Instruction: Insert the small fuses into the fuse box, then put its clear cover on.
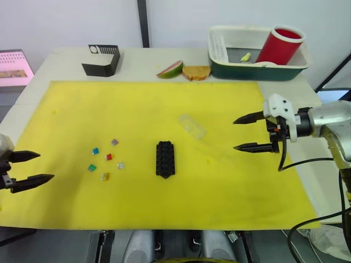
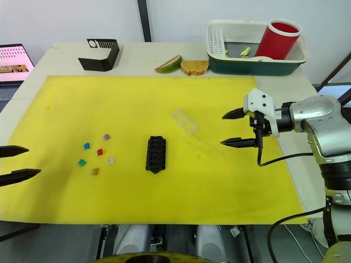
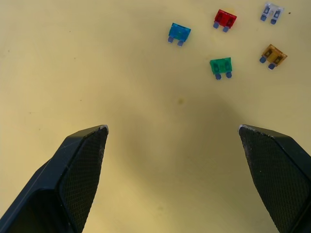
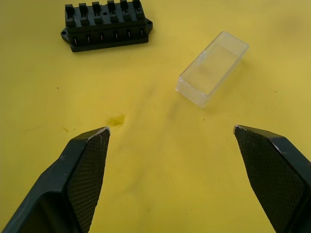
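Several small fuses (image 1: 107, 160) lie loose on the yellow mat (image 1: 164, 109), left of centre: blue (image 3: 179, 33), red (image 3: 225, 19), green (image 3: 221, 65), amber (image 3: 273, 55) and clear (image 3: 272, 11) ones among them. The black fuse box (image 1: 165, 159) sits at mid-mat with its slots empty. Just beyond it to the right lies the clear cover (image 1: 192, 126), also seen as cover (image 4: 212, 67). My left gripper (image 1: 32, 167) hovers open at the mat's left edge, apart from the fuses. My right gripper (image 1: 245, 132) is open to the right of the cover, holding nothing.
A black angled stand (image 1: 102, 60) sits at the back left. A mango slice (image 1: 170, 69) and a bread piece (image 1: 196, 72) lie at the back centre. A green-and-white bin (image 1: 255, 52) with a red cup (image 1: 278, 45) stands back right. A laptop screen (image 1: 13, 67) is at far left.
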Controlling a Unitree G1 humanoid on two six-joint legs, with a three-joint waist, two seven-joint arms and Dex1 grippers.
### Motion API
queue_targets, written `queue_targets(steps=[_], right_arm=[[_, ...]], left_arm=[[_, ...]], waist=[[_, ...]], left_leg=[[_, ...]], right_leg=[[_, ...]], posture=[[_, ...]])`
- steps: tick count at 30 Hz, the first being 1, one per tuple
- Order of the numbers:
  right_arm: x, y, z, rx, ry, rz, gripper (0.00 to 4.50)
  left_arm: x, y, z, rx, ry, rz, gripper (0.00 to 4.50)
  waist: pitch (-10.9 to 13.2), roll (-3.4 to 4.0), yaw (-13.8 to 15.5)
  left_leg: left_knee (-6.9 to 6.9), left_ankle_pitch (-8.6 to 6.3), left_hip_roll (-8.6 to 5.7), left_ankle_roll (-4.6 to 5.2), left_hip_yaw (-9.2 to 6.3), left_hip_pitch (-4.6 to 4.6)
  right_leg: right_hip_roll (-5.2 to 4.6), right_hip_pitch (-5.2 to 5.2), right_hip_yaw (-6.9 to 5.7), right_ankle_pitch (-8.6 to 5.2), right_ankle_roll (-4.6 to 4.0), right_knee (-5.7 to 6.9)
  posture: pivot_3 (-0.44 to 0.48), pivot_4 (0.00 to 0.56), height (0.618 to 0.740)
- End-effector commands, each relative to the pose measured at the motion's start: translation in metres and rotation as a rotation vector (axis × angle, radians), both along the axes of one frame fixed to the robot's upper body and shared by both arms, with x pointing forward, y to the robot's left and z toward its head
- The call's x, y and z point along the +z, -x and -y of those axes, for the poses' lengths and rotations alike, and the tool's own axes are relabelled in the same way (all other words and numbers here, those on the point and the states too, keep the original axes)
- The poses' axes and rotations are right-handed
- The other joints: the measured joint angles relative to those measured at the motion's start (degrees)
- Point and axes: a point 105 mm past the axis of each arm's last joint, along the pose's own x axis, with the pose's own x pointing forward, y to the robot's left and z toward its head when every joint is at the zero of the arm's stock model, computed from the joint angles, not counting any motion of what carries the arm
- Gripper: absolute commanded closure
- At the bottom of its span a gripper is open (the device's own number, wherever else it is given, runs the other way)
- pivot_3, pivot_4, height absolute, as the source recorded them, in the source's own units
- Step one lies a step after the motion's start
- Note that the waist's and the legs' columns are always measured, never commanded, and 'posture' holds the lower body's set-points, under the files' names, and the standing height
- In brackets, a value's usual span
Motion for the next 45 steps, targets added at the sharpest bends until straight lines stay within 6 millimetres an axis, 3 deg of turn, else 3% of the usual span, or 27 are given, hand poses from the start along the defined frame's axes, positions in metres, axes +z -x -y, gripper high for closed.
queue_targets(steps=[1,39,45], right_arm=[[0.013,0.001,0.004,-0.011,-0.012,0.043,0.12],[0.012,0.0,0.0,-0.023,-0.039,0.041,0.12],[0.012,-0.002,-0.014,-0.013,-0.096,0.047,0.12]], left_arm=[[0.012,-0.003,-0.001,0.008,-0.026,0.046,0.0],[0.011,-0.004,-0.003,-0.004,-0.002,0.038,0.0],[0.001,-0.003,0.002,0.001,0.077,0.015,0.0]], waist=[[0.0,0.0,0.0],[0.0,0.0,0.0],[0.0,0.0,0.0]], left_leg=[[0.0,0.0,0.0,0.0,0.0,0.0],[0.01,0.0,0.0,0.0,0.01,0.0],[0.02,0.01,0.0,-0.01,0.01,0.01]], right_leg=[[0.0,0.0,0.0,0.0,0.0,0.0],[0.14,0.0,0.01,0.0,0.0,0.02],[0.14,0.01,0.01,0.0,0.01,0.03]], posture=[[0.0,0.15,0.74],[0.0,0.15,0.74],[0.0,0.15,0.74]])
